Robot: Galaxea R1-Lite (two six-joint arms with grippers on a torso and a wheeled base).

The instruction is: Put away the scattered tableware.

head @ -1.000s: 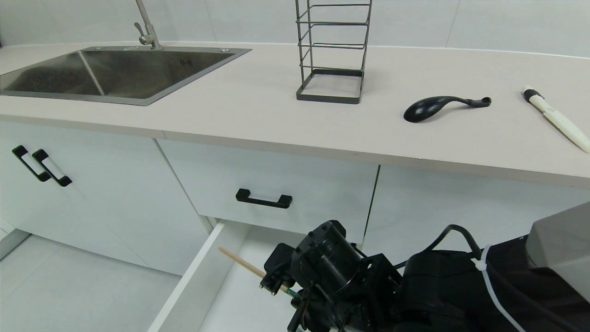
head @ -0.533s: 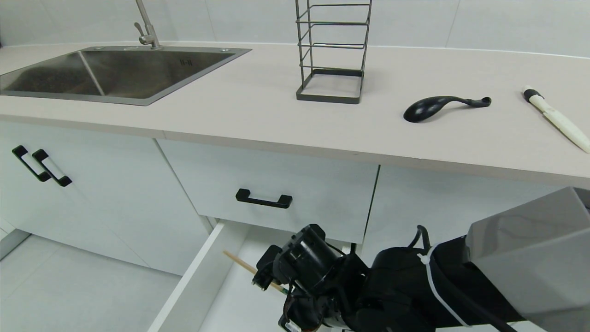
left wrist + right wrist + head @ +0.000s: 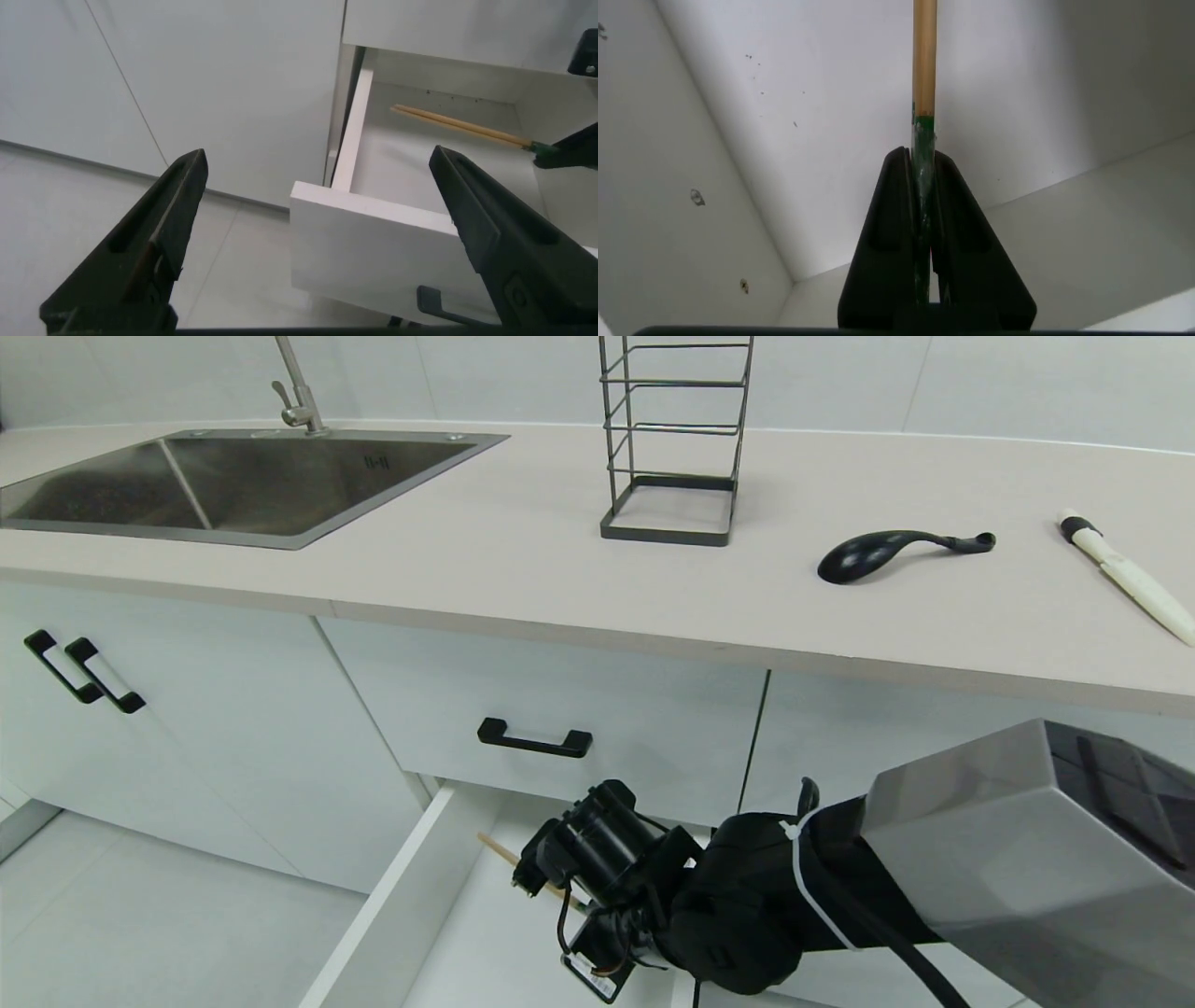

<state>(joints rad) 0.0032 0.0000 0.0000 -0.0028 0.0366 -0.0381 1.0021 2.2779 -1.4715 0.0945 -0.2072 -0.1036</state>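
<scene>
One end of the chopsticks [image 3: 458,126] sits pinched in right claw [image 3: 924,159] above drawer [image 3: 348,121]; left claw [image 3: 316,159] spread.

The right arm [image 3: 1018,859] has a grey angular shell and black wrist (white zip tie [image 3: 799,868]).

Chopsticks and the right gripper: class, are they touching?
Touching. The right wrist view shows the right gripper shut on the chopsticks at their green end, with no gap.

Chopstick [image 3: 924,56] end apparently hidden inside right end effector [image 3: 924,159]
</scene>
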